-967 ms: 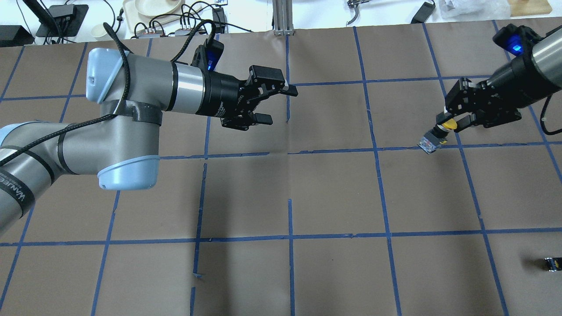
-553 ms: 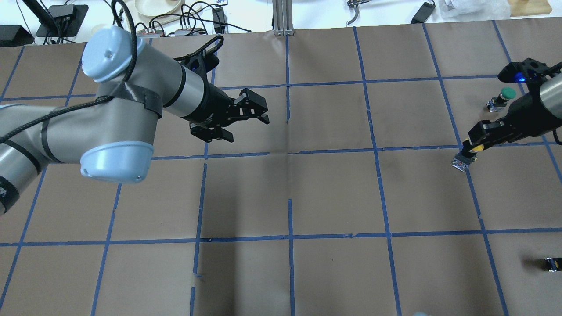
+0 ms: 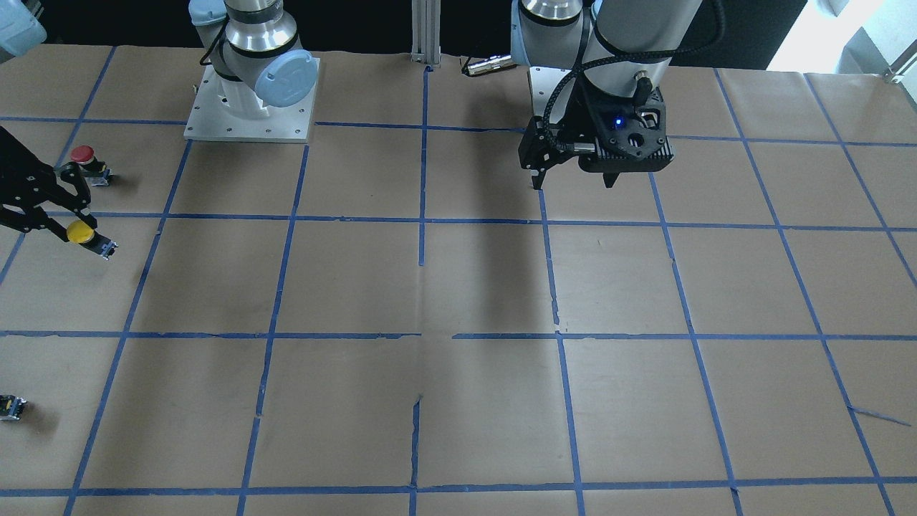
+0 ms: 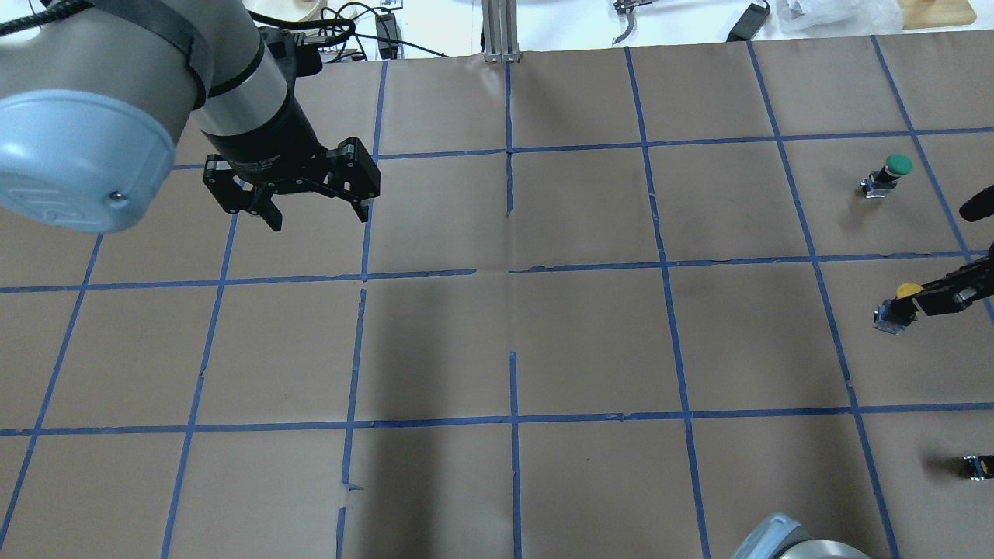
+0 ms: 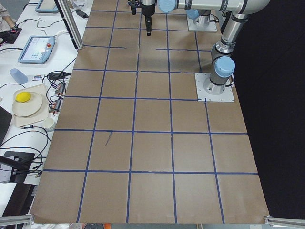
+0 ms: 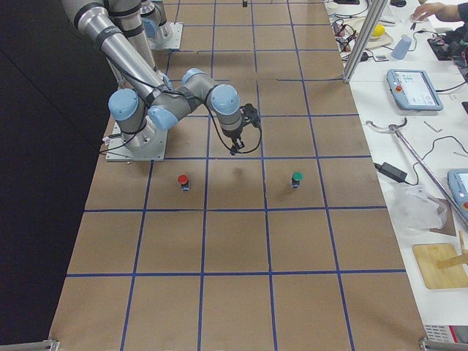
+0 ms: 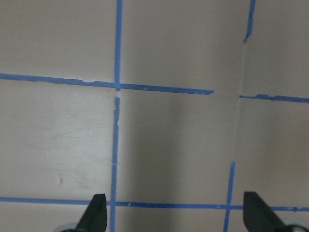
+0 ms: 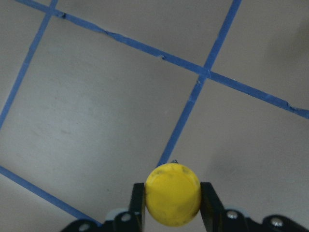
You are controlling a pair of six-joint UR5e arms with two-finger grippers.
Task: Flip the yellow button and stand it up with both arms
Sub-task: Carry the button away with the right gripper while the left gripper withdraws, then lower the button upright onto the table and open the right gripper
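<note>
The yellow button (image 4: 903, 293) has a yellow cap and a small grey body, and my right gripper (image 4: 915, 301) is shut on it at the table's far right edge. In the right wrist view the cap (image 8: 173, 194) sits between the two fingers (image 8: 208, 199) and faces the camera. In the front-facing view the yellow button (image 3: 79, 231) hangs tilted from the right gripper (image 3: 71, 226), well above the paper. My left gripper (image 4: 318, 213) is open and empty and points down over the far left, well away from the button. Its fingertips (image 7: 94, 216) show wide apart.
A green-capped button (image 4: 893, 169) stands beyond the right gripper. A red-capped button (image 3: 84, 155) stands close to the right gripper. It stands at the near right. Brown paper with a blue tape grid (image 4: 512, 272) covers the table.
My right gripper has carried the yellow button rightward and toward the robot, uncovering the green button. My left arm has swung back to the left and its gripper now points down.
</note>
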